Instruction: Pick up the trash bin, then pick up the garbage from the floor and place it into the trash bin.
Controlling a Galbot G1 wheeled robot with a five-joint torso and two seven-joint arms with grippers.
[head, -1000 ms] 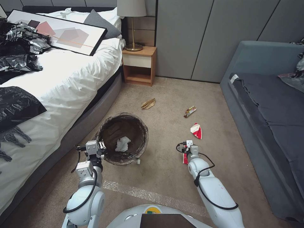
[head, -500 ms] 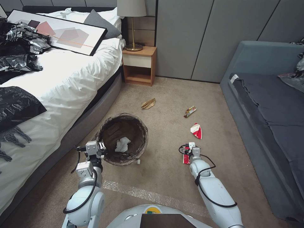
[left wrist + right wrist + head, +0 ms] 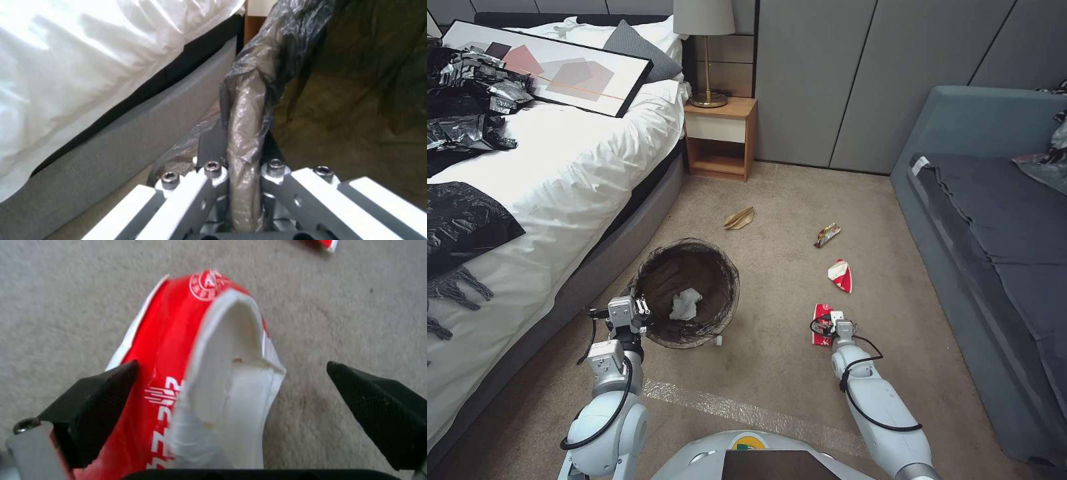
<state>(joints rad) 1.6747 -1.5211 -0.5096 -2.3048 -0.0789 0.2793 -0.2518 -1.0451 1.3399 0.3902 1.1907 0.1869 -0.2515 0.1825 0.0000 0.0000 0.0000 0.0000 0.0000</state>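
Trash bin (image 3: pixel 688 295): 1, round, lined w/ a dark bag folded over the rim, standing on the floor (image 3: pixel 774 373) just beside the bed (image 3: pixel 567 173). 1 white tissue (image 3: pixel 684 303) lies inside it. Garbage on the carpet, 4 pcs: brown paper bag (image 3: pixel 739 218) farthest away toward the nightstand (image 3: pixel 720 137), a crumpled foil-coloured wrapper (image 3: pixel 826 235), a red-white packet (image 3: pixel 840 275) nearer, and a flattened red-white packet (image 3: pixel 822 325) nearest the robot. 2 grippers.

Left gripper (image 3: pixel 639 308) at the bin's near-left rim, clamped on it; the left wrist view has the bag-wrapped rim (image 3: pixel 245 133) pinched tight between the two fingers, bed side and white sheet alongside. The head view can't confirm that pinch, only that the gripper is at the rim.

Right gripper (image 3: pixel 831 321) low over the nearest packet. The right wrist view gives the detail: fingers spread wide, black pads (image 3: pixel 95 396) on either side of the packet (image 3: pixel 195 383), one pad touching its red edge, the other apart from it over bare carpet. Packet looks red w/ white print and a round logo, white inner side, folded up into a ridge. A corner of another red-white piece (image 3: pixel 327 243) sits at that view's edge.
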